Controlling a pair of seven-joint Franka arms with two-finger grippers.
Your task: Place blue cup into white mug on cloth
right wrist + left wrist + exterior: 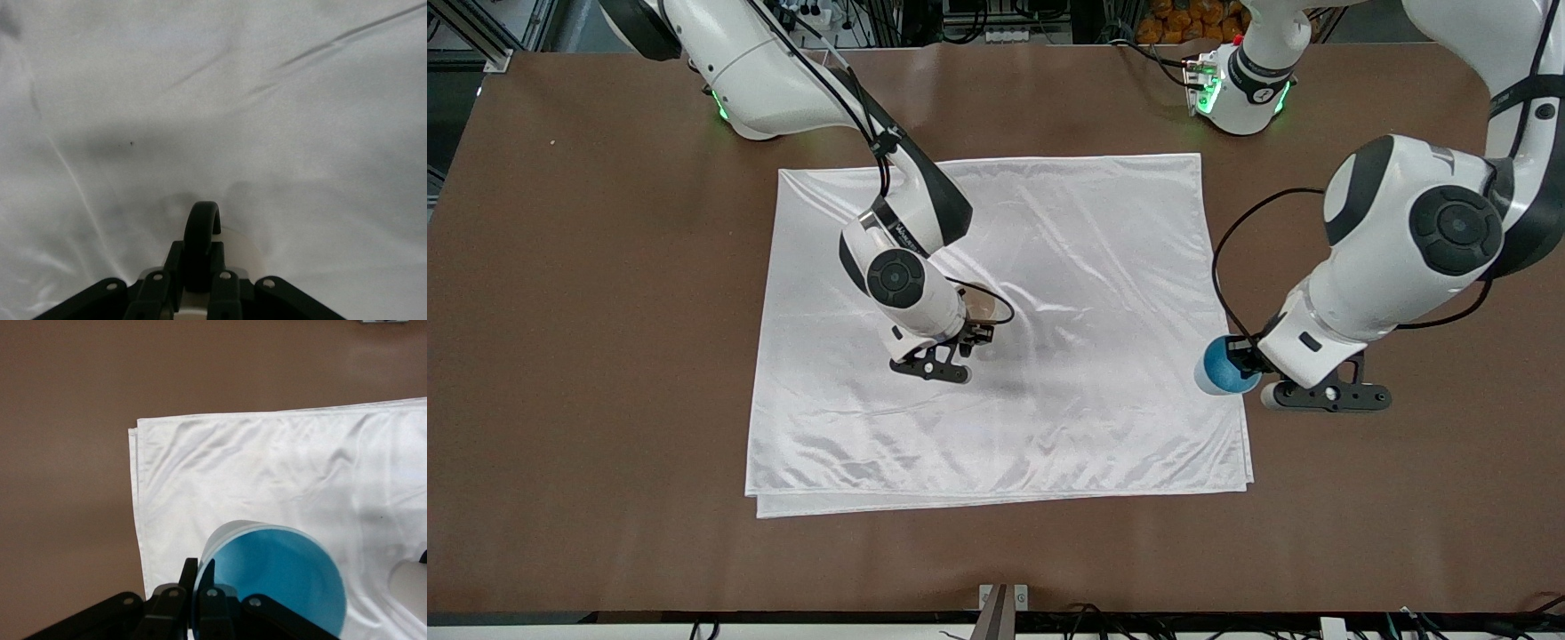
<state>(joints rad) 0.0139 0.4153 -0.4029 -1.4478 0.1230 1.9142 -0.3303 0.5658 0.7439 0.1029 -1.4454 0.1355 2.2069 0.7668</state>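
At the cloth's [1049, 267] three o'clock edge the left gripper [1249, 356] pinches the blue cup's [1221, 366] rim, while the right gripper [978, 336], mid-cloth, clamps the white mug's [980, 304] handle; a thin rim pinch may let the cup tilt and miss.

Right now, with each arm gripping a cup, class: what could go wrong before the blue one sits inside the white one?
1. The left tool pinches only the blue cup's rim, so the cup may tilt or slip.
2. The right tool holds the white mug by its handle; the mug could swing.
3. The wrinkled cloth gives an uneven footing.
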